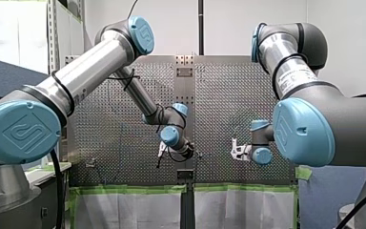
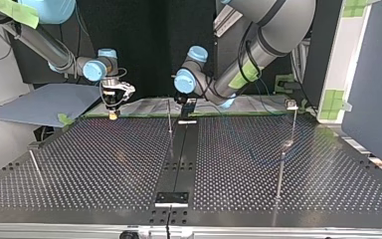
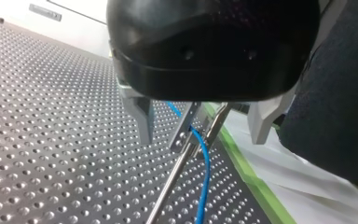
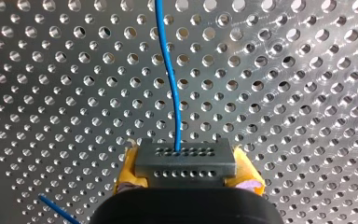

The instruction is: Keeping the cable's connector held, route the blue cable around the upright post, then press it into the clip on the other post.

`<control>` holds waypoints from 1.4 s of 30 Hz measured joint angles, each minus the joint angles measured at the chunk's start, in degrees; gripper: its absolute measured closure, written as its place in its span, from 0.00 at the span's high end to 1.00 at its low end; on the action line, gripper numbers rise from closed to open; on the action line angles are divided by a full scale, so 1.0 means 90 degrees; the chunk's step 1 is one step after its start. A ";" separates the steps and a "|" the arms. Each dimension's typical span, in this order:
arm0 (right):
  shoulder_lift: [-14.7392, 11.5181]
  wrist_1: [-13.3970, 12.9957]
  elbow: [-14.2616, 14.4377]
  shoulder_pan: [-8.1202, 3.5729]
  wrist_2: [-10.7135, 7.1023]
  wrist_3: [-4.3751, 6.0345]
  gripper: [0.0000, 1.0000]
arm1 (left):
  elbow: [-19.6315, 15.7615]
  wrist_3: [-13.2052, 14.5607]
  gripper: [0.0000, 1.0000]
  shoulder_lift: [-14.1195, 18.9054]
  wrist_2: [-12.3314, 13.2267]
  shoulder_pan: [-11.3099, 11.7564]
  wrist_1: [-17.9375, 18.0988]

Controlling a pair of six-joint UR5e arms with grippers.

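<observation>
tabletop (image 2: 104, 164): perforated metal, holes in even rows, wide and flat.
right claw (image 4: 185, 173): yellow pads (image 4: 249, 170) clamped on the dark connector (image 4: 185, 161), one at each end.
blue cable (image 4: 170, 70): leaves the connector's upper row of holes and runs ahead over the tabletop.
left claw (image 3: 200, 140): metal fingers (image 3: 142, 116) apart, straddling the head of a thin post (image 3: 168, 186).
clip (image 3: 186, 128): on that post's head; the blue cable passes right against it, seated or not i cannot tell.
</observation>
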 joint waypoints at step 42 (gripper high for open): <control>0.0000 -0.0009 0.0003 -0.0056 -0.0006 0.0017 0.00 | -0.0132 -0.0160 0.98 0.0148 0.0036 -0.0167 0.0074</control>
